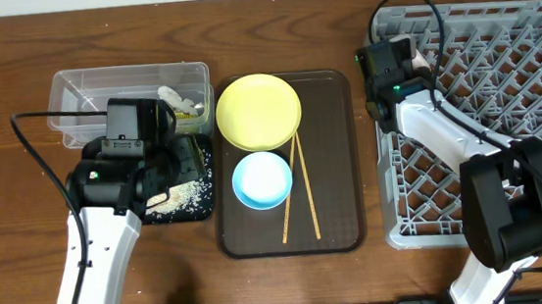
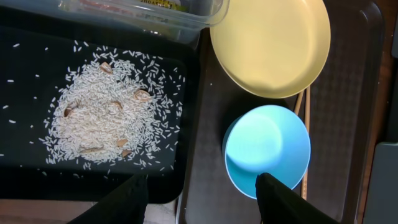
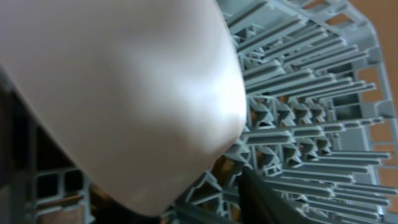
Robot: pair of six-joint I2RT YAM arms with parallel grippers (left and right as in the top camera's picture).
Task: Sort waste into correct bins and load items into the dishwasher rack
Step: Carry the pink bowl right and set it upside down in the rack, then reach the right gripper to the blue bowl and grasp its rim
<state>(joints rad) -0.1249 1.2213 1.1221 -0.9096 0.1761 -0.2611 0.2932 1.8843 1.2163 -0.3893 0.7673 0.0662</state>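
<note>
Right wrist view: R gripper [image 1: 417,60] is releasing the pinkish-white rounded bowl [image 3: 124,93], just over the far-left corner of the large grey lattice plastic dishwasher rack [image 3: 311,124]. Open grid cells sit directly below, w/ plenty of room right & near. L gripper [image 2: 202,202] is spread and empty, over the right edge of the shallow black tray [image 2: 25,124]. The light blue round bowl [image 2: 267,149] lies just right of it on the dark brown serving tray [image 1: 336,166], so I reckon L arm is nearer.
</note>
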